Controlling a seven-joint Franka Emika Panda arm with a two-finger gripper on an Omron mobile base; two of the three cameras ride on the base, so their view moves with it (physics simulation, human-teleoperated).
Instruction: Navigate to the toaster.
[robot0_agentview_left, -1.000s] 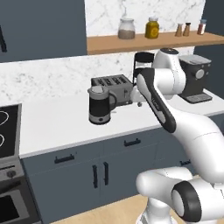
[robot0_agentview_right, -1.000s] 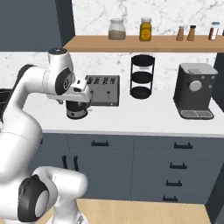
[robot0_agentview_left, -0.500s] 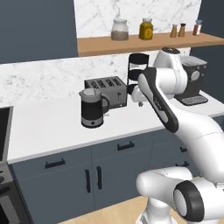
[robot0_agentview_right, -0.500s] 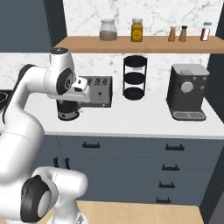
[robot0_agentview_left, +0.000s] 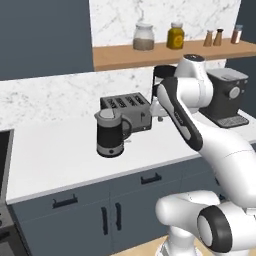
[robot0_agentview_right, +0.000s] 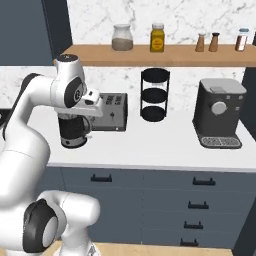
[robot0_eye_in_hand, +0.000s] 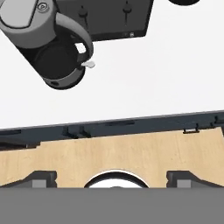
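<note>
While hanging high above the tabletop (robot0_agentview_left: 60, 155) edge, looks straight down: pincer (robot0_eye_in_hand: 111, 178) spread wide, fingertips (robot0_eye_in_hand: 41, 178) far apart at the bottom of the hand view, nothing between them. Toaster (robot0_agentview_left: 126, 112) against the marble back wall, low and dark, slots across its top; seen also in the right base view (robot0_agentview_right: 111, 112) and at the top of the hand view (robot0_eye_in_hand: 109, 17). Lies beyond the pincer, toward the wall, well apart from the fingertips. Kettle (robot0_agentview_left: 110, 133) just in front of the toaster, toward its left end. Coffee machine (robot0_agentview_right: 218, 114) far to the right. Black tiered stand (robot0_agentview_right: 154, 95) between toaster and coffee machine.
</note>
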